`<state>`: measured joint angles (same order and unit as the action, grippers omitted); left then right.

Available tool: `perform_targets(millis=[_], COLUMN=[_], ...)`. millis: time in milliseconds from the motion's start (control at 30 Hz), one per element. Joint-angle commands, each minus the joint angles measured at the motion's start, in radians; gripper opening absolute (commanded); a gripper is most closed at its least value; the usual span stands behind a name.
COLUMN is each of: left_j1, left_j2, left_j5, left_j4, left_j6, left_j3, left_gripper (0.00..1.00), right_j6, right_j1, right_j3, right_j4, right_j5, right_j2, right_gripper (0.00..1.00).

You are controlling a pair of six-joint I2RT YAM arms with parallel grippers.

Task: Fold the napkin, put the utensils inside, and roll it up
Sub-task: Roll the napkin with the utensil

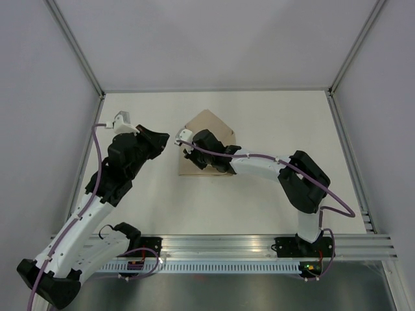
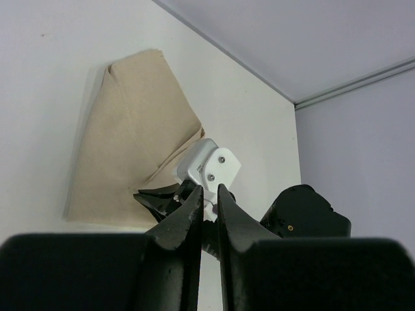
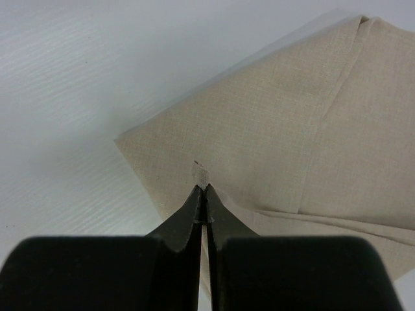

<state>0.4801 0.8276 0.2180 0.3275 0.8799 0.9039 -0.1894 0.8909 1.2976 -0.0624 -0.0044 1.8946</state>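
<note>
Napkin count: one napkin (image 1: 211, 124), beige-tan and folded into a five-sided, house-like shape.
Napkin place: on the white worktop (image 1: 279, 123), about midway between left and right and toward the far side.
Napkin pointing: its peak points to the far side and its flat edge faces near, so the long axis runs near to far.
Napkin layers: the corners are folded over, with the flap edges showing as seams across the cloth.
Gripper count: two.
Right gripper (image 3: 205, 188): over the napkin's left part, with the jaws pressed together. The tips are raised above the cloth, pinching a small pale nub of it close to a corner.
Left gripper (image 2: 207, 207): above bare worktop, left of the napkin and apart from it. It faces the napkin with only a narrow slit between its fingers and nothing between them.
</note>
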Motion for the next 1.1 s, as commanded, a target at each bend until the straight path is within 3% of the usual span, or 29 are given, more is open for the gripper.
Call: perform_targets(millis=[0, 800, 1067], left_j1=[0.005, 0.005, 0.005], left_j2=[0.011, 0.030, 0.027], left_j5=[-0.006, -0.014, -0.020], left_j4=[0.015, -0.019, -0.027], left_j6=[-0.042, -0.050, -0.055], left_j3=[0.039, -0.003, -0.019], left_gripper=[0.19, 0.21, 0.25], right_j6=[-0.019, -0.076, -0.087], right_j1=[0.014, 0.060, 0.059], right_j3=[0.042, -0.006, -0.020], right_j4=[0.055, 0.131, 0.133], right_j5=[-0.012, 0.027, 0.015], right_j2=[0.031, 0.096, 0.118], right_gripper=[0.07, 0.09, 0.20])
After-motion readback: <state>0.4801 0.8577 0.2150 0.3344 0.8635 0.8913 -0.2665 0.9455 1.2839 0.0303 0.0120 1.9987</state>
